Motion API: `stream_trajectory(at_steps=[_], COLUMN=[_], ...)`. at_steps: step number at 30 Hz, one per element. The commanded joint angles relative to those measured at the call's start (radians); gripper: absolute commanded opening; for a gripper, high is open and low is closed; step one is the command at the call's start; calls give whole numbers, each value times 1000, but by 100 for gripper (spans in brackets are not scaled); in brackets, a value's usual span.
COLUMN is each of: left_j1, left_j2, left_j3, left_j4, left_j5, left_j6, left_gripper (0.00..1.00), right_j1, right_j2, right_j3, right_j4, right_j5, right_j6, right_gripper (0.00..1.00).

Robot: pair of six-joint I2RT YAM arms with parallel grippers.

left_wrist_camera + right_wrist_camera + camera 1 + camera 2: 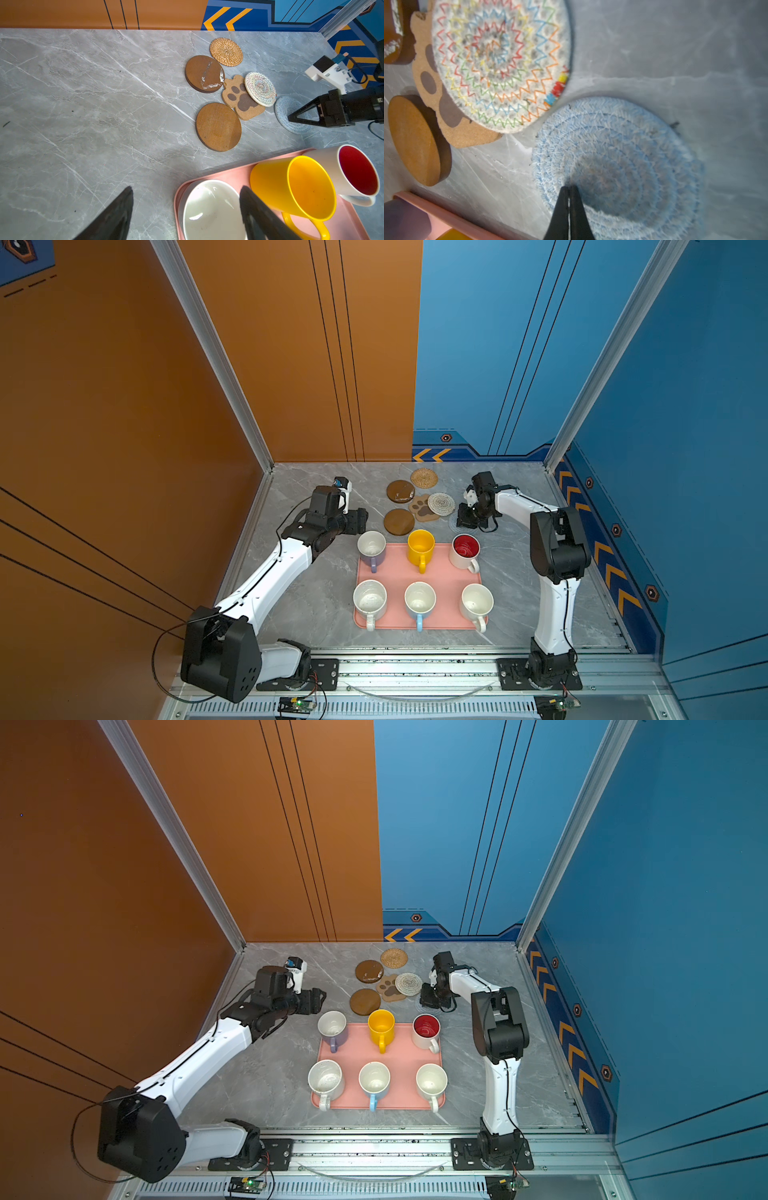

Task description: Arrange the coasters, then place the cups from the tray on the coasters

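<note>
Your right gripper (569, 188) has its jaws pressed together with nothing between them. Its tips are over the pale-blue coaster (623, 162), which lies flat on the table (316, 614) just beyond the tray (440, 576); you cannot tell whether they touch it. Your left gripper (186, 187) hangs with its jaws wide apart and empty, beside the lilac mug (371, 549). The white woven coaster (500, 62) overlaps the paw coaster (239, 99), with the scuffed brown disc (204, 73), the plain brown disc (218, 126) and the rattan coaster (226, 52) close by. On the tray also stand the yellow mug (421, 549), red-lined mug (465, 551), speckled mug (370, 601), light-blue mug (419, 599) and plain white mug (477, 603).
</note>
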Motion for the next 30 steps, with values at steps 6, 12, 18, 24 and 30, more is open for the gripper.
stream_trajectory(at_steps=[6,12,18,24,30], left_j1=[-16,-21,-24,-28,-32], left_j2=[9,-5,-27,-46,-75], left_j3=[31,33,33,29,21], left_j4=[-17,-33,-39,-42,-46], left_j5=[-3,-39,-62,-86,-101], left_j6=[0,-6,-17,-16,-12], left_gripper=[81,80,80,80,80], right_j1=[-76,-125,-158,-183,-204], right_j2=[46,81,139,186,229], right_j3=[6,77,197,320,371], right_j4=[-100,-127,-174,-240,-249], right_j5=[79,81,72,72,51], right_j6=[12,10,7,-8,-5], right_gripper=[0,0,0,0,0])
